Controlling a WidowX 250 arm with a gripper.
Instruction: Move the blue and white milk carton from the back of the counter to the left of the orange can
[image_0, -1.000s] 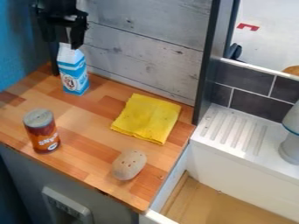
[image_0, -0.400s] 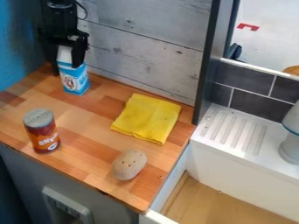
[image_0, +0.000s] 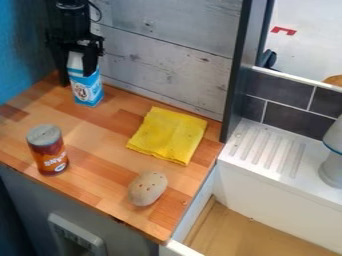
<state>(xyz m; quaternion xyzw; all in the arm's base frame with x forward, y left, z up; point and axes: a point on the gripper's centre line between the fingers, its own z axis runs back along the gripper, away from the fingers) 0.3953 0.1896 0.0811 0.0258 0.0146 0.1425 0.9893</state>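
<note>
Compared with a second ago, the black gripper (image_0: 76, 76) is hanging lower, its fingers now reaching down around the blue-and-white carton (image_0: 87, 92); the carton is sitting slightly higher and further right in my view than it was, so I'm reading the gripper as closed on its upper part. I'm seeing the carton standing roughly upright by the back left corner of the wooden counter (image_0: 100, 142), close to the grey plank wall (image_0: 167, 60); whether its base is still touching the wood, I'm not able to tell.

Nearer to me, a brownish-red can (image_0: 48, 152) with a grey top is standing upright near the counter's front edge; a folded yellow cloth (image_0: 168, 135) is lying flat to the carton's right, well apart from it; a beige oval object (image_0: 147, 188) with small dark holes is resting in front of the cloth, not touching it. Beyond the counter's right edge, a white ribbed ledge (image_0: 254, 161) is running below dark grey tiles (image_0: 290, 117); a pale rounded object (image_0: 332, 167) is standing on it at the view's edge.
</note>
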